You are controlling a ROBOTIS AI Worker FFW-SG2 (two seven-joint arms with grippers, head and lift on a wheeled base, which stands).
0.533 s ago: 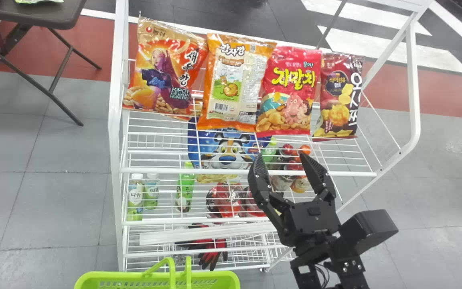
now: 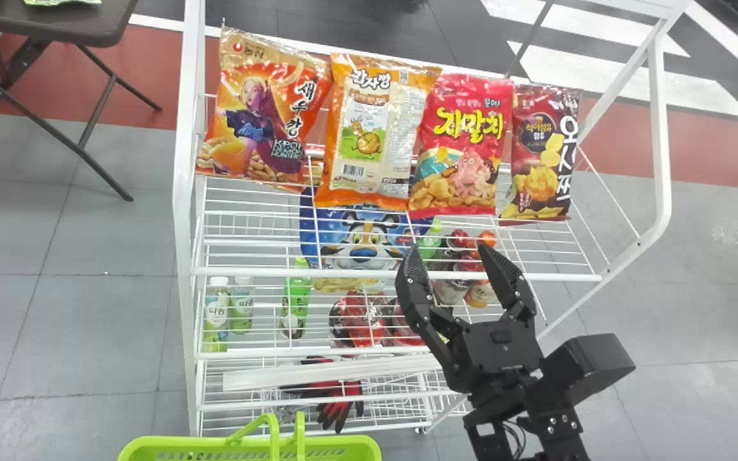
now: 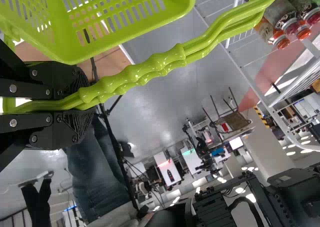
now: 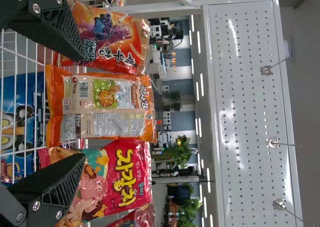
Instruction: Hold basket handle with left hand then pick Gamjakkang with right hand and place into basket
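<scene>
My right gripper (image 2: 455, 262) stands open over the front of the rack, lower than the snack bags and to the right of the Gamjakkang bag (image 2: 375, 137). That orange and beige bag is upright on the top shelf, second from the left. In the right wrist view the Gamjakkang bag (image 4: 107, 107) lies beyond the spread fingers of my right gripper (image 4: 77, 107), apart from them. At the bottom of the head view is the green basket (image 2: 247, 445). My left gripper (image 3: 60, 104) is shut on the basket handle (image 3: 145, 69) in the left wrist view.
An orange shrimp snack bag (image 2: 266, 115) stands left of it; a pink bag (image 2: 462, 144) and a dark red bag (image 2: 541, 153) stand right. The white wire rack (image 2: 398, 273) holds bottles and packs lower down. A folding table (image 2: 55, 25) is at the far left.
The basket has sunk very slightly in the head view. My right gripper has barely moved and remains open.
</scene>
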